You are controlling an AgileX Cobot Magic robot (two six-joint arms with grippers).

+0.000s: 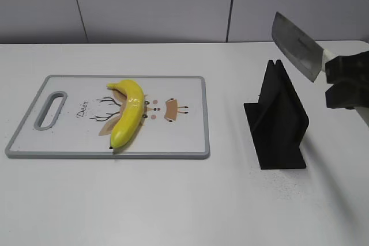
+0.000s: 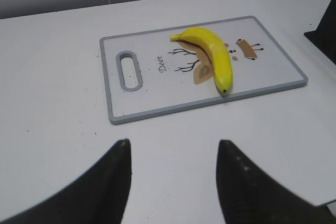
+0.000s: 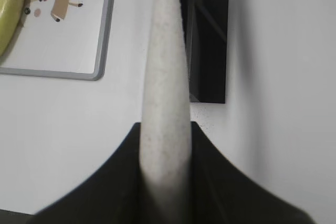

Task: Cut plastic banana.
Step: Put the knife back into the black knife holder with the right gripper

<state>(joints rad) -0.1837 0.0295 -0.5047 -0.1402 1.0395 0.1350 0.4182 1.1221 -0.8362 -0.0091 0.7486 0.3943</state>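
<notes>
Exterior: glossy yellow curved plastic banana (image 1: 128, 113) lying on white grey-rimmed cutting board (image 1: 190, 142); right hand (image 1: 345, 83) clenched on steel cleaver (image 1: 296, 45) above black knife stand (image 1: 279, 120) on white counter (image 1: 173, 200).
Left wrist: left hand (image 2: 173, 179) released, hovering near board.
Right wrist: pale handle (image 3: 165, 77) gripped.

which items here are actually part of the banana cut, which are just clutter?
In play:
- glossy yellow plastic banana, lying on the board
- white cutting board with grey rim and deer print
- steel cleaver with white handle, clamped in the right gripper

Idle:
- black knife stand, no knife in it
- left gripper, fingers apart, holding nothing
</notes>
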